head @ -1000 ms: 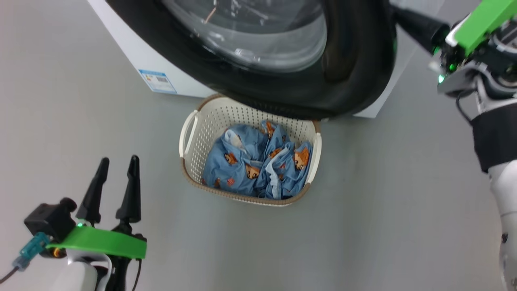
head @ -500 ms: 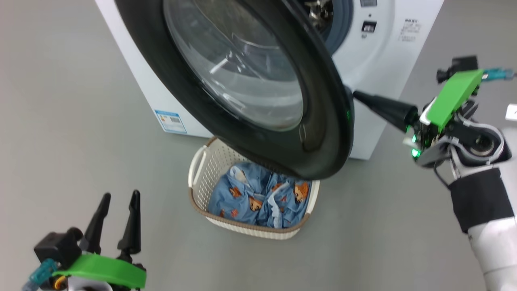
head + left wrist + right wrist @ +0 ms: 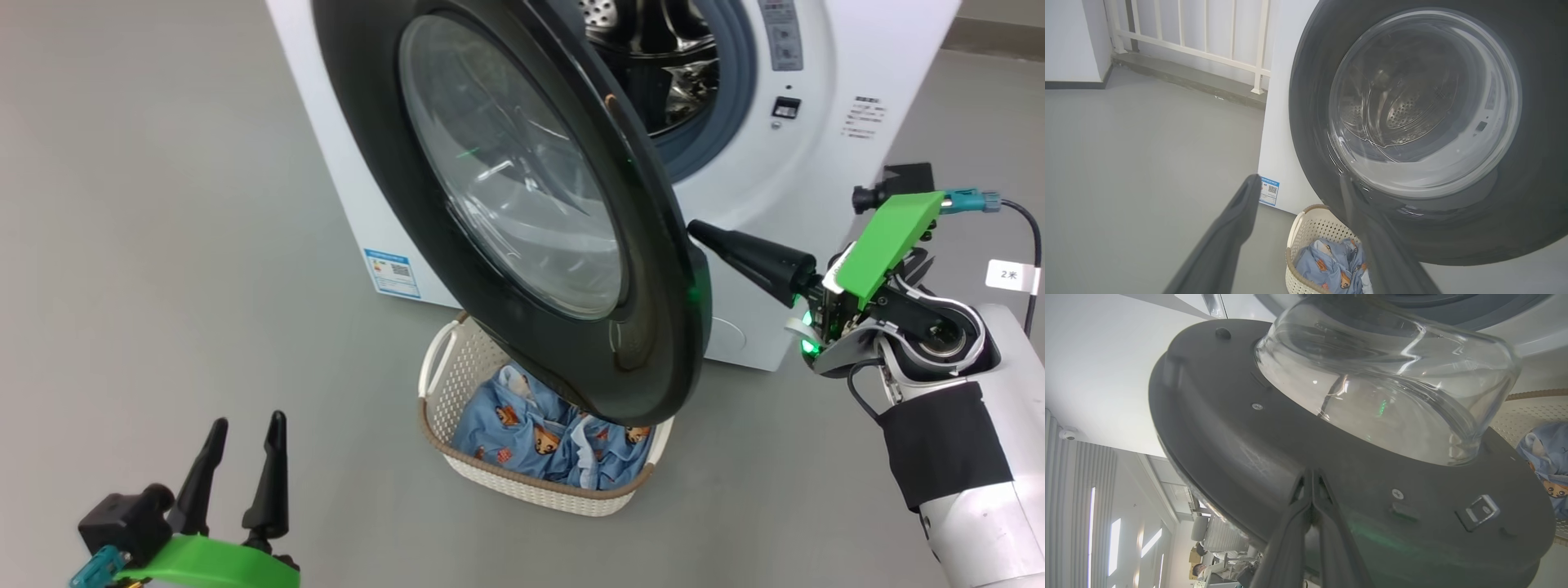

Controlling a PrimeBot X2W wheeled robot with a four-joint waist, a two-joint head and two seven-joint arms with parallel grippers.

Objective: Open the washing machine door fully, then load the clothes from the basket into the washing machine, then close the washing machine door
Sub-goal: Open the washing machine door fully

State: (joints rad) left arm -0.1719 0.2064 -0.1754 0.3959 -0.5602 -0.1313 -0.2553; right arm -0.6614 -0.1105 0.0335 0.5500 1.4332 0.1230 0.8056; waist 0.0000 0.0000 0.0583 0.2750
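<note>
Washing machine door (image 3: 522, 204): part open, standing out from the washing machine (image 3: 816, 98), hinge side to your left, free edge to your right. The drum mouth (image 3: 653, 57) shows behind it. The door's lower edge hangs over the basket (image 3: 535, 490), which sits on the floor (image 3: 163, 245) just before the machine's front. Clothes (image 3: 531, 437) all in the basket, none loaded.

Right gripper (image 3: 694, 227): fingers pressed together, nothing between them. Tips point left at the door's inner face, on the dark grey rim (image 3: 1229, 449) between the glass bowl (image 3: 1380, 396) and the free edge. The right wrist view reads as contact: a pusher, not a clamp.

Left gripper (image 3: 247, 420): fingers spread wide, empty, low on the door's outer side, well apart from door and basket.

Key relation: the door lies directly left of your right fingertips, with the hinge farther left again. Judgement: a leftward push, curving round with the hinge, is what swings it fully open. The right arm is the nearer one. Hold the tips to the rim, since on the bowl's curved glass they could slip off.
</note>
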